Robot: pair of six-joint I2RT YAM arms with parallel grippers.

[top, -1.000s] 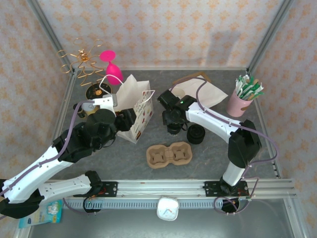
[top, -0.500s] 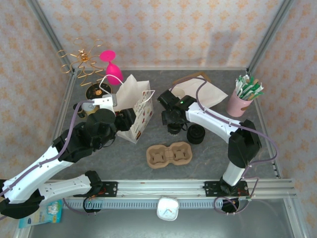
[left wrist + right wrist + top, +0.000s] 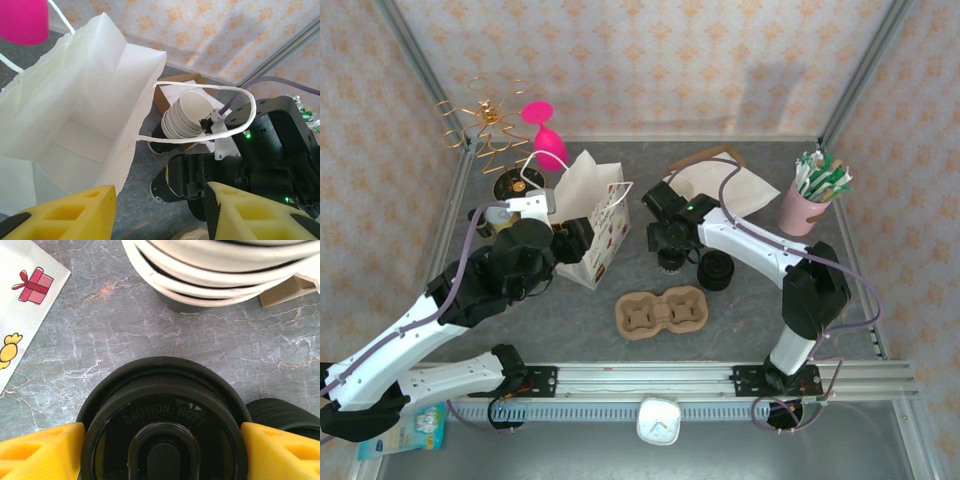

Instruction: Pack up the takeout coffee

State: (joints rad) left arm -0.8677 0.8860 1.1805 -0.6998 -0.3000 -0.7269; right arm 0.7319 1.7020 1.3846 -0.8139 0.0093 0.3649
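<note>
My right fingers (image 3: 40,452) pinch the small cream paper cup with round black plastic lid (image 3: 162,440), standing right of the white paper bag (image 3: 75,115). Probably light, crushable, slick-lidded: I'd grip gently under the rim. My left fingers (image 3: 60,212) are spread, empty.

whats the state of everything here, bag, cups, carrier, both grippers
takeout coffee: lid on, upright
right gripper: shut on the takeout coffee, fingers on both sides of its lid
left gripper: open, holding nothing
paper bag: upright, mouth open, empty
cup carrier: both slots empty
stack of cups: nested, no lids
</note>
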